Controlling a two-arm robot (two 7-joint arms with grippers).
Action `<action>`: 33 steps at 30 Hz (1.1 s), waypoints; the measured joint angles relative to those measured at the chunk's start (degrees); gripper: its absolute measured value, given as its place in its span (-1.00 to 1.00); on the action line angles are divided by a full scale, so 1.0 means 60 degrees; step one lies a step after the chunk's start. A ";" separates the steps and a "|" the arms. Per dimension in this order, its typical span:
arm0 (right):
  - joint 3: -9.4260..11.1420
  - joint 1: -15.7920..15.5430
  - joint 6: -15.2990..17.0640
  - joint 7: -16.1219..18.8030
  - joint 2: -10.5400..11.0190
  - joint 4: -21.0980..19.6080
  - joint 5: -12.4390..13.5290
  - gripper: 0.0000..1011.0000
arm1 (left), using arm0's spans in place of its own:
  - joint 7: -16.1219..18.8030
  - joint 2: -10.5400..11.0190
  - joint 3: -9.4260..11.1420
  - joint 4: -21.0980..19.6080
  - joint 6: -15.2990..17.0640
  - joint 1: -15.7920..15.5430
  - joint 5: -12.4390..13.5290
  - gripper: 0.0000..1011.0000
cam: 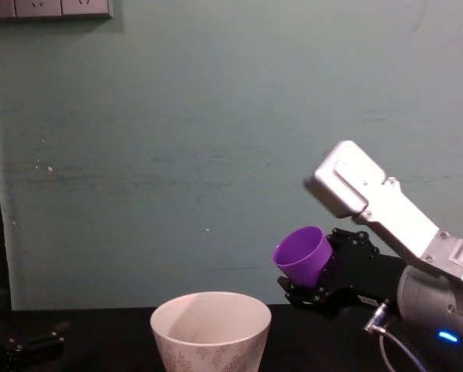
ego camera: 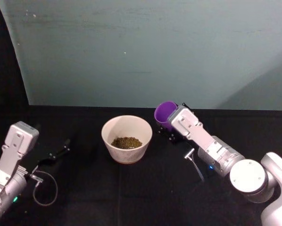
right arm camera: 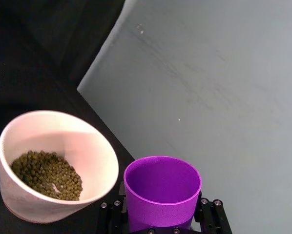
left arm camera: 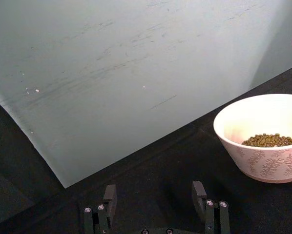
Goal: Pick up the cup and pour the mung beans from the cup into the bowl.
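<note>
- Cup [ego camera: 165,113]: small purple tumbler, clamped in the right gripper [ego camera: 171,126] and held off the black tabletop [ego camera: 131,197], just to the right of the bowl [ego camera: 127,139] and toward the tabletop's far edge, where the pale green wall [ego camera: 145,47] begins.
- In the chest view the cup [cam: 302,255] hangs above and right of the bowl's rim [cam: 210,308], tilted with its mouth turned up and toward the left; it does not touch the bowl.
- The right wrist view looks into the cup [right arm camera: 161,191]: its purple inside shows bare, with no beans to be seen. The dark fingers [right arm camera: 208,214] of the right gripper [right arm camera: 161,229] press on both sides of the cup's lower body.
- The bowl, cream with a leaf pattern outside [left arm camera: 270,165], stands upright on the tabletop near the middle of its far edge. A heap of green-brown mung beans [ego camera: 126,142] lies at its bottom; the right wrist view shows the beans [right arm camera: 44,173] covering the floor of the bowl [right arm camera: 94,161].
- The right arm [ego camera: 216,153] reaches in from the tabletop's near right corner, slanting up toward the cup.
- The left gripper [ego camera: 61,151] rests low near the tabletop's left edge, well apart from the bowl. In the left wrist view its two fingers [left arm camera: 109,197] stand spread with nothing between them, the left gripper [left arm camera: 155,195] facing the wall, with the bowl off to one side.
- A thin cable loop [ego camera: 45,190] lies beside the left arm [ego camera: 11,160] near the tabletop's near left corner.
</note>
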 joint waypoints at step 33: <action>0.1340 -0.0222 -0.1751 0.1006 -0.0817 0.2308 0.3947 0.45 | 0.0000 0.0000 0.0000 0.0000 0.0000 0.0000 0.0000 1.00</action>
